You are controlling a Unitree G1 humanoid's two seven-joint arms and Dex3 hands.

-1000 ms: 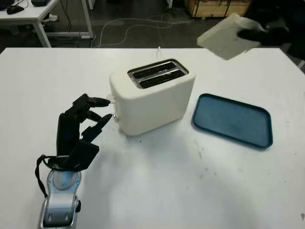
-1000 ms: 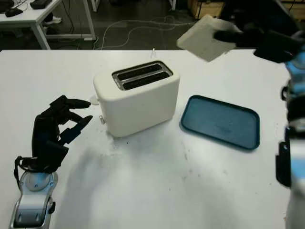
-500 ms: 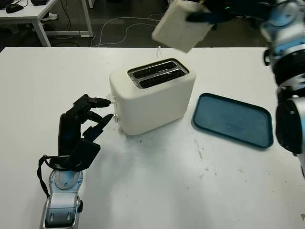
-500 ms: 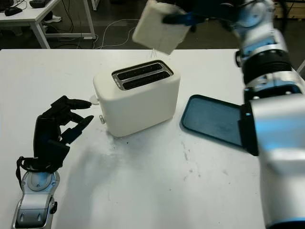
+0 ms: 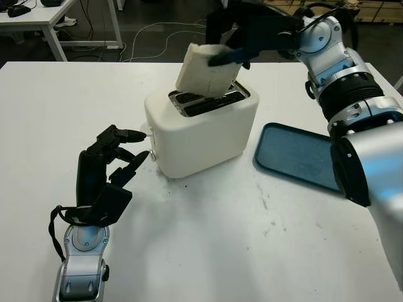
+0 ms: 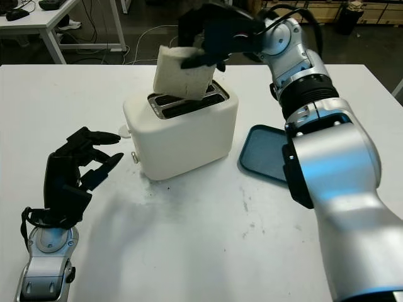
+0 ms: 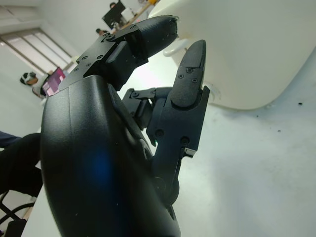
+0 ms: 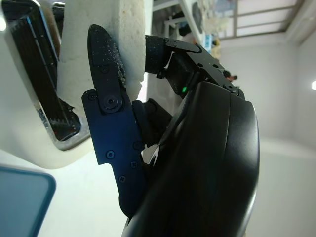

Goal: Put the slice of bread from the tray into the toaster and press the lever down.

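One white table (image 5: 208, 251) carries the toaster (image 5: 201, 129); right hand (image 5: 252, 34) grips bread (image 5: 204, 72), left hand (image 5: 104, 170) open.

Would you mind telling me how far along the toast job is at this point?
Done: the bread slice is off the blue tray, which lies bare. In hand: the right hand grips the slice, tilted, with its lower edge at the slots of the toaster. Left: drop it fully in and press the lever; the open left hand waits on the toaster's left side.
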